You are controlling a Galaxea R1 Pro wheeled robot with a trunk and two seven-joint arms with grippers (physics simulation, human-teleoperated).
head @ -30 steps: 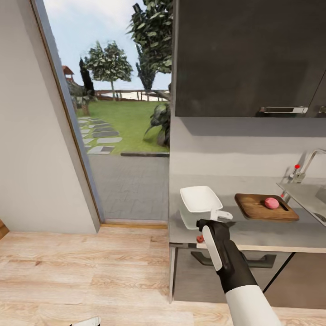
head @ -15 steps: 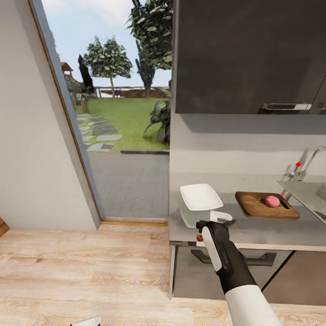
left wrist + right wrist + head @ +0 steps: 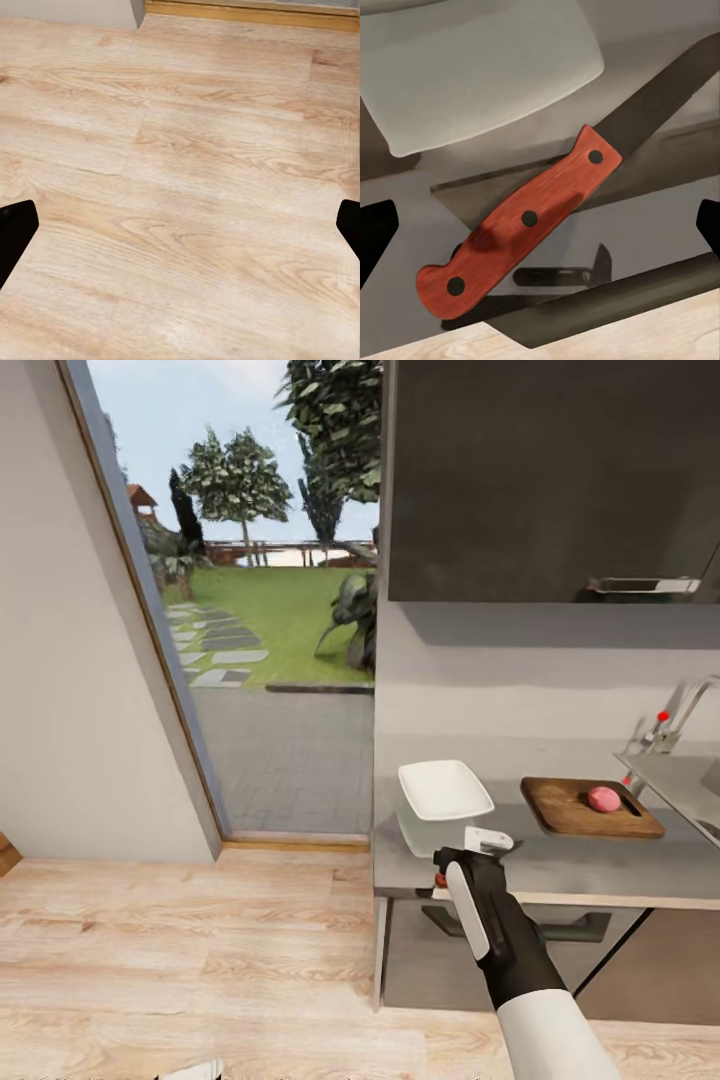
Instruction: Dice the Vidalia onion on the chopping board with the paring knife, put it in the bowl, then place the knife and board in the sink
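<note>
In the right wrist view the paring knife (image 3: 521,221) lies flat on the grey countertop (image 3: 645,217) near its front edge. Its orange-red handle sits between my right gripper's (image 3: 540,229) wide-apart fingertips (image 3: 375,236), and the dark blade points away from the white bowl (image 3: 472,67). The gripper is open and touches nothing. From the head view my right gripper (image 3: 478,852) hovers at the counter's front edge, just in front of the bowl (image 3: 445,790). A pinkish round onion (image 3: 603,799) rests on the brown chopping board (image 3: 575,812), next to the sink (image 3: 680,780). My left gripper (image 3: 180,225) hangs open over the floor.
A chrome tap (image 3: 685,710) with a red-tipped lever stands behind the sink. Glossy black upper cabinets (image 3: 550,480) hang above the counter. An open doorway (image 3: 270,660) to a garden lies left of the counter's end. Light wood floor (image 3: 200,960) spreads below.
The whole picture has drifted slightly as the camera moved. My right gripper stays open over the knife at the counter edge, and nothing was taken hold of.
</note>
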